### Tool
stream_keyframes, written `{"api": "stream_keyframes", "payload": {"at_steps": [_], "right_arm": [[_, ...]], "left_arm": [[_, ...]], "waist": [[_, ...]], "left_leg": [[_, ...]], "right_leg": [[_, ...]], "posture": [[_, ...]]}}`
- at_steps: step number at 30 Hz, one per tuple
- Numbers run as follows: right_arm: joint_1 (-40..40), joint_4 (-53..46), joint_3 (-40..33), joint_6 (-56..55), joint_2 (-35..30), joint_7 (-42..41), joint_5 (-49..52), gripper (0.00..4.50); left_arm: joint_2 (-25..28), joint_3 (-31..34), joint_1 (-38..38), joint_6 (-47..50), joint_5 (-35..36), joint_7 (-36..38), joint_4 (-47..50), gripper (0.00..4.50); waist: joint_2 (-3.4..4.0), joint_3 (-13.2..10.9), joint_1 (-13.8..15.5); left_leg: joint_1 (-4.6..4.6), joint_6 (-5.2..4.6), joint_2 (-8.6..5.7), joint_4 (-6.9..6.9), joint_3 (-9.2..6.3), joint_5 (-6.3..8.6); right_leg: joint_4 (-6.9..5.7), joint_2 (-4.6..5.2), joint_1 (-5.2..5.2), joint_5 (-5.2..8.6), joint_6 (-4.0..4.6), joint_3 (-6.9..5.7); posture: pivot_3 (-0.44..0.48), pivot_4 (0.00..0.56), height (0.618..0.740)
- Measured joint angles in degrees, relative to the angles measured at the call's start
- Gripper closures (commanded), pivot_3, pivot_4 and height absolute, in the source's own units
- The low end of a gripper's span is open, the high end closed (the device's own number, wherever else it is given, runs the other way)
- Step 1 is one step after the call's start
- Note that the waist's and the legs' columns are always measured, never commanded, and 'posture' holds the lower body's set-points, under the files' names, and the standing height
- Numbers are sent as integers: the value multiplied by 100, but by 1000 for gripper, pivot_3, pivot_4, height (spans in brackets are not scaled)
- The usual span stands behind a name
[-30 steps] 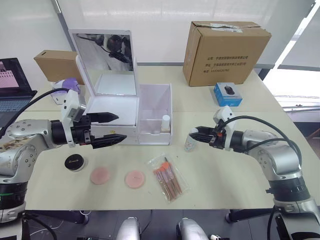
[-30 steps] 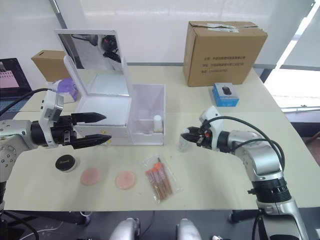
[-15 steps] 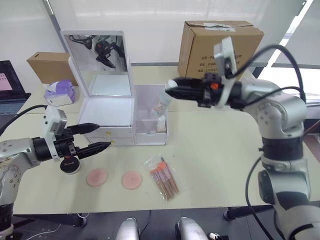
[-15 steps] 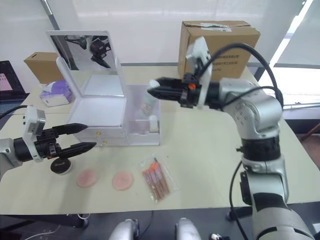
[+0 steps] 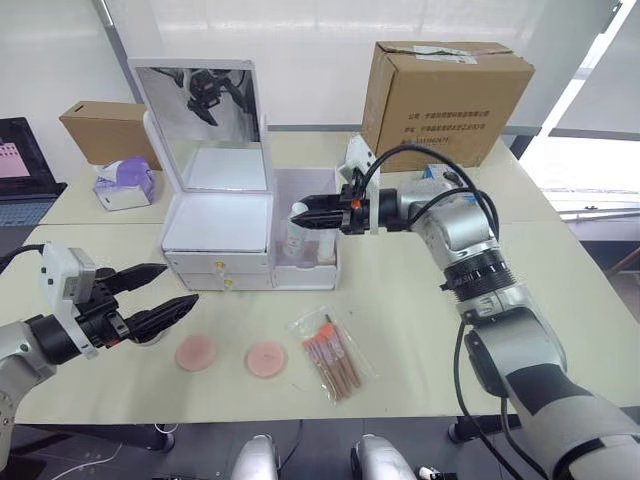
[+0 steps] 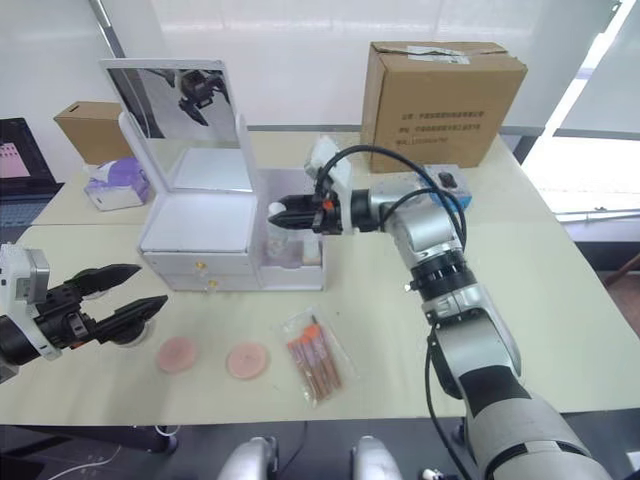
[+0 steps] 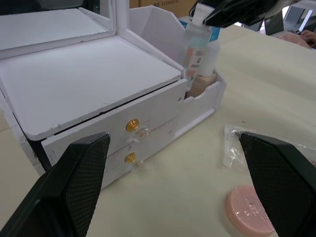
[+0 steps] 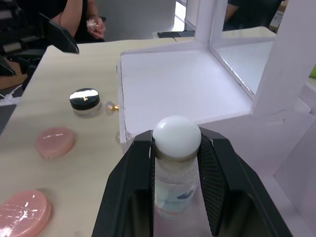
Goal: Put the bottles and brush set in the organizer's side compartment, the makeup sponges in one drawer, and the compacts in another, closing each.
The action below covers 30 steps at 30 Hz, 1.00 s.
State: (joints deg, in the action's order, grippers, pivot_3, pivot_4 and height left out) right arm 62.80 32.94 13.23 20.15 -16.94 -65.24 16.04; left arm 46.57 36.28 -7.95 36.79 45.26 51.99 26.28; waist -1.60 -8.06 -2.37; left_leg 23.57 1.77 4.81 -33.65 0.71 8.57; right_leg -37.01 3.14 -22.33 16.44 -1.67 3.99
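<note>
The white organizer (image 5: pixel 218 222) stands with its mirror lid up and both gold-knobbed drawers (image 7: pixel 131 125) shut. My right gripper (image 5: pixel 300 213) is shut on a white-capped bottle (image 8: pixel 177 138) and holds it upright inside the translucent side compartment (image 5: pixel 322 190). Another bottle (image 5: pixel 325 253) stands in that bin beside it. My left gripper (image 5: pixel 172 287) is open, well above the table in front of the drawers' left end. A black-lidded compact (image 8: pixel 85 101) sits beneath it. Two pink sponges (image 5: pixel 196 352) (image 5: pixel 266 358) and the brush set (image 5: pixel 333 352) lie on the near table.
A large cardboard box (image 5: pixel 445 100) stands at the back right and a smaller one (image 5: pixel 100 130) at the back left. A purple-and-white item (image 5: pixel 125 180) sits left of the organizer, beyond it a laptop (image 5: pixel 20 160). A person (image 8: pixel 81 15) is near the table.
My right gripper has brought the bottle down from above the organizer into the side compartment. My left gripper has drawn back toward the near left, still open.
</note>
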Motion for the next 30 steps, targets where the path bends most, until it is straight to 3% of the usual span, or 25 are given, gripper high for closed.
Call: {"api": "stream_keyframes", "payload": {"at_steps": [9, 10, 19, 25, 30], "right_arm": [[151, 648, 280, -322, 277, -218, -648, 3586], [182, 708, 281, -341, 296, -221, -688, 2861], [453, 372, -205, -59, 112, -272, -461, 13], [295, -590, -770, 573, -541, -338, -4, 13], [-949, -1142, -1665, 1035, -2077, -328, 289, 13]], "left_arm": [[1, 39, -37, 51, 169, -59, -9, 0], [1, 38, -36, 35, 164, -58, -16, 0], [1, -41, -8, -269, 4, 85, -305, 0], [211, 0, 19, -722, -293, 588, -1260, 0], [697, 519, -86, -1605, -899, 1256, -3419, 0]], "waist": [[1, -1, -24], [1, -1, -24], [2, -1, -11], [-1, 0, -2], [-14, 3, 76]], "left_leg": [[-8, 1, 1, 11, -1, 1], [-9, 3, 0, 12, -1, 1], [-7, 5, 0, 17, 0, 3], [-13, 19, -1, 33, 6, 12], [-15, 37, -3, 46, 61, 23]], "right_leg": [[-2, -2, -4, -7, -12, 0], [-1, -2, -4, -2, -3, 0], [0, -1, -6, 1, 3, 0], [7, 3, -9, 5, 12, -1], [31, 42, -40, 13, 25, -3]], "posture": [[0, 150, 738], [0, 150, 738], [0, 150, 738], [0, 150, 738], [0, 150, 738]]}}
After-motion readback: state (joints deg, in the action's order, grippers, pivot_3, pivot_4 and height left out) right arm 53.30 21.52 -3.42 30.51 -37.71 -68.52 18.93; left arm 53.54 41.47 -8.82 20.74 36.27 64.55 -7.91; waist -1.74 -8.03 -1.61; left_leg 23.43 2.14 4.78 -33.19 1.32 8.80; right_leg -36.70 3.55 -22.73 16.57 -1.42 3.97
